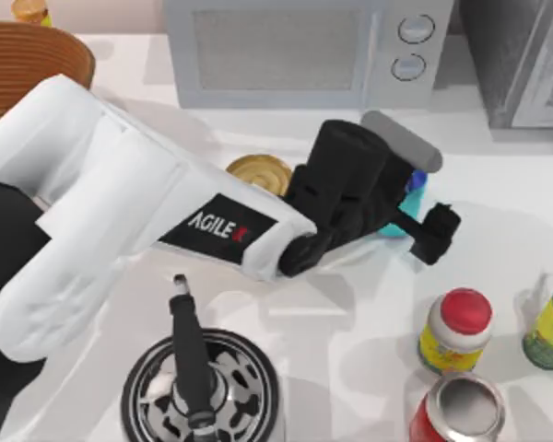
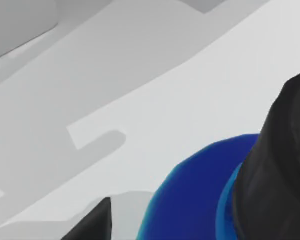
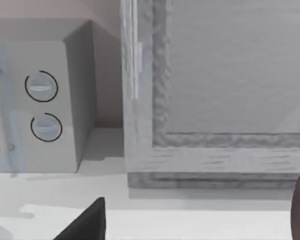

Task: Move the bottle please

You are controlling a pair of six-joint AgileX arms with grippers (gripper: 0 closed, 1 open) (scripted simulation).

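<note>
The left AgileX arm, big and white with a black label band, reaches across the white table from the left side, and its black left gripper sits right at the small teal-cyan bottle with a blue shoulder, which stands near the middle of the table, in front of the grey microwave oven at the back edge. From above, the gripper body covers most of the bottle, and I cannot tell whether the fingers are apart or clamped on it. In the left wrist view the bottle's blue shoulder sits very close, pressed up beside a dark finger. Just left of the gripper stands a yellow can with a brassy top. Toward the front right are a red-capped bottle with a yellow label, a green-capped yellow-green bottle and a red can with a silver top; at the front, a black-and-white patterned pan with a black handle
</note>
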